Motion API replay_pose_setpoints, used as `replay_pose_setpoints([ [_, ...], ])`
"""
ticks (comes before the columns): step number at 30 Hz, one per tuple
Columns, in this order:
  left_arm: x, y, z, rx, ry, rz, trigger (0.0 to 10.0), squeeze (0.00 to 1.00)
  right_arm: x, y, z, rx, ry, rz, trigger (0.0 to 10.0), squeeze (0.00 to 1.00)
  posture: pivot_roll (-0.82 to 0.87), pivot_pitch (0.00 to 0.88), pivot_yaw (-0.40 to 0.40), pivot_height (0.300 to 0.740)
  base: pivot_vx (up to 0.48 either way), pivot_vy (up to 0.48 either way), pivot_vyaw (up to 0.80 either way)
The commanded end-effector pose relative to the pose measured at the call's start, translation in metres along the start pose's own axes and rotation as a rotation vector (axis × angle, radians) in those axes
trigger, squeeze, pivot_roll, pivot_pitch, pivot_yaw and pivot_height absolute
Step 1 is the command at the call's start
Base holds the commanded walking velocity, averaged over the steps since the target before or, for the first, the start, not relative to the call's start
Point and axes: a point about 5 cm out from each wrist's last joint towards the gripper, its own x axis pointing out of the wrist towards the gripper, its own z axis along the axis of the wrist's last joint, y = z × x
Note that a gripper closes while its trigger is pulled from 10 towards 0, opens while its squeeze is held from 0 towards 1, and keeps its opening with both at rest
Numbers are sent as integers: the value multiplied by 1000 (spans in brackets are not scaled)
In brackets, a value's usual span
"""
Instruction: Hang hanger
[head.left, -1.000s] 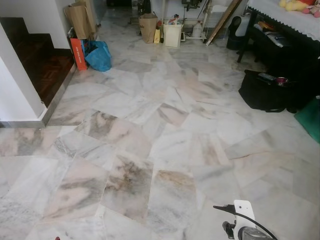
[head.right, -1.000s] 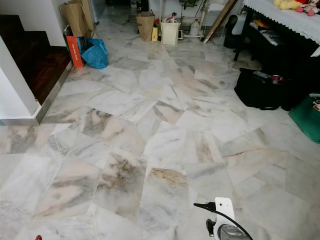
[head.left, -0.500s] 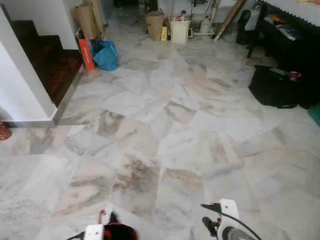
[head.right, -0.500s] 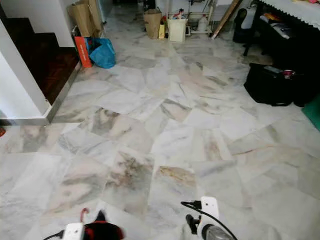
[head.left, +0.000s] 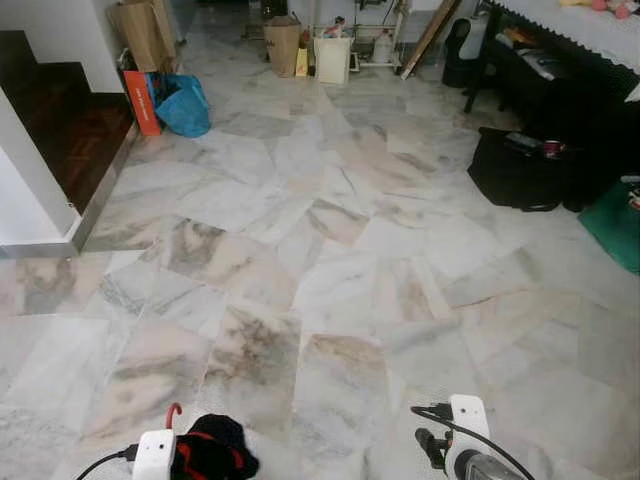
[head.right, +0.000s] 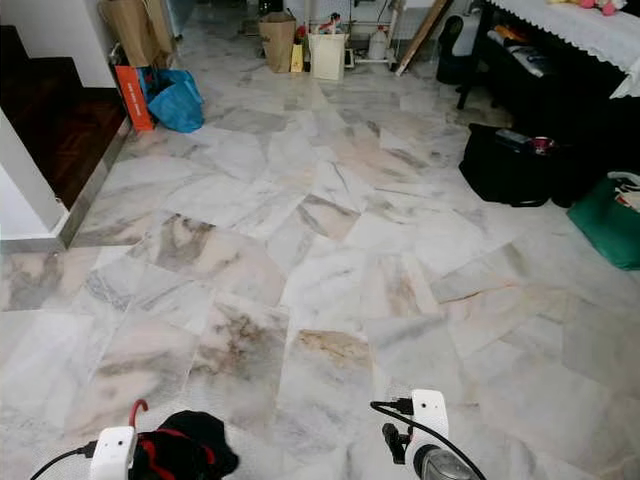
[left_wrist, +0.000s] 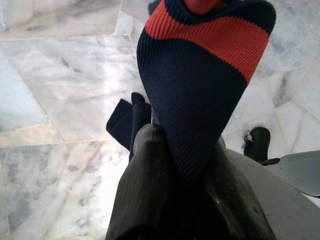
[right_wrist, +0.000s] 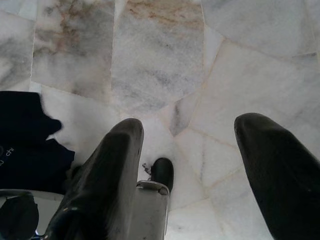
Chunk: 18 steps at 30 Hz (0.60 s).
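Carrying a red-hooked hanger (head.left: 172, 415) draped in navy knit cloth with an orange-red band (left_wrist: 200, 75), bottom left of frame, left gripper (left_wrist: 175, 165) clenched on it; right gripper (right_wrist: 187, 150) spread, empty. Best kept level crossing pale marble floor (head.left: 330, 230); no rail visible.

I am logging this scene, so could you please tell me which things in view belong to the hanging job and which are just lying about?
Job: left gripper shut on knit garment; red hanger hook; right gripper, jaws open.

Lying about: blue bag, black bag, paper bag.
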Motion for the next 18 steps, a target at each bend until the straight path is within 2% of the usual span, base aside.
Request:
replay_pose_setpoints([
  [1,-3,5,-12,-13,23,20,10000,0,0,-4,2,-14,-2,-14,10000,0,33,0,-70,716,0,0,0],
  [7,-4,-15,-27,-16,1,8,10000,0,-2,-6,-4,4,11,-35,10000,0,61,0,-81,716,0,0,0],
  [18,-1,-23,-22,16,-9,-1,10000,0,-5,-11,-16,61,9,-50,10000,0,69,0,-78,716,0,0,0],
])
